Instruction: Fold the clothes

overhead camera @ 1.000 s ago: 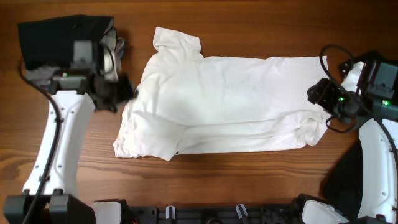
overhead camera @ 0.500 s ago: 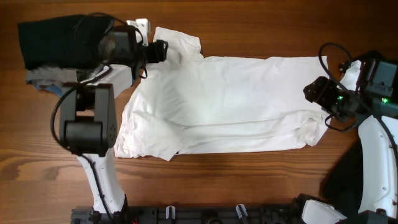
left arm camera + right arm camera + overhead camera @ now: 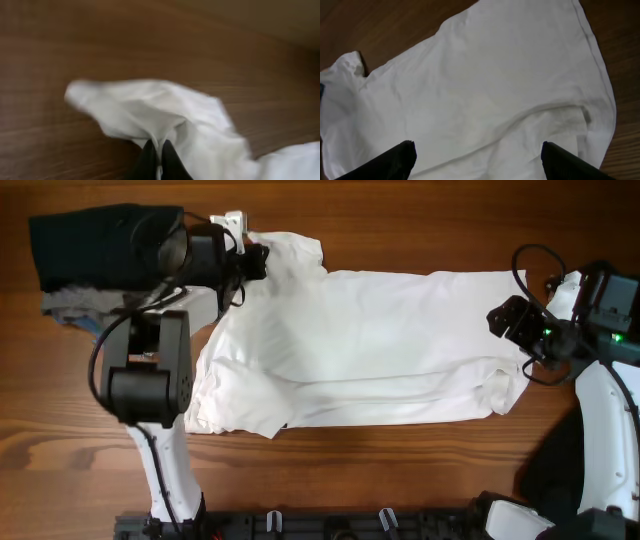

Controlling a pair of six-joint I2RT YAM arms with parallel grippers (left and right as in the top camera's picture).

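While the left gripper [image 3: 159, 151] had its fingers pressed nearly together on a fold of the far sleeve of the white T-shirt [image 3: 370, 340], the garment lay spread across the table [image 3: 400, 210], with its sleeve end toward the left arm and its hem toward the right. The step in hand looked like carrying that sleeve inward over the body. To do it well, the pinch should take only the sleeve's layers, lift just enough to clear the chest cloth, and travel straight across so the crease falls cleanly along the shoulder line. The right gripper [image 3: 478, 145], spread wide and holding nothing, hung over the hem end, where it could pin the cloth against dragging. The folded black garment [image 3: 80, 240] and the grey piece [image 3: 75, 302] beside the left arm were best left undisturbed
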